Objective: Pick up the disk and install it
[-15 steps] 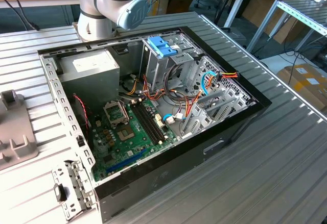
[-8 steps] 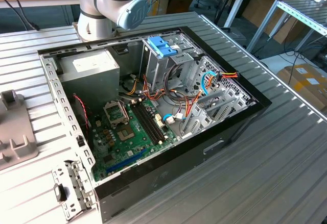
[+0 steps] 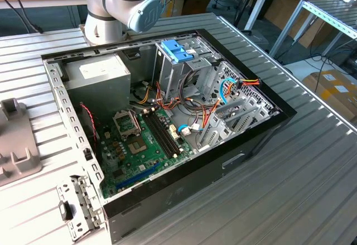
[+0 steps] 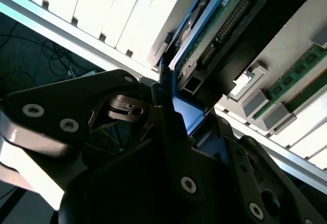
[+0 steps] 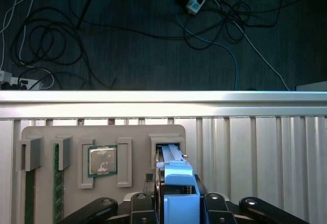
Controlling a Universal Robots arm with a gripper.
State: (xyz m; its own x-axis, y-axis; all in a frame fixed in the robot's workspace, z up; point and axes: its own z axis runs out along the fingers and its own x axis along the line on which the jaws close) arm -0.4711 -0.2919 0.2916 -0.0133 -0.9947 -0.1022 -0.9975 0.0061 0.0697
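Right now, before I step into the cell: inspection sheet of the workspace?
Surface: ribbed metal table carrying an open case.
Job's things: disk on edge at the slot of a grey tray.
Clutter: CPU and memory stick in the same tray.
Grippers: gripper shut on disk, jaws against its blue bracket.
Cables: wiring loose inside the case; tangle on the floor past the table edge.
Surroundings: bench, boxes.
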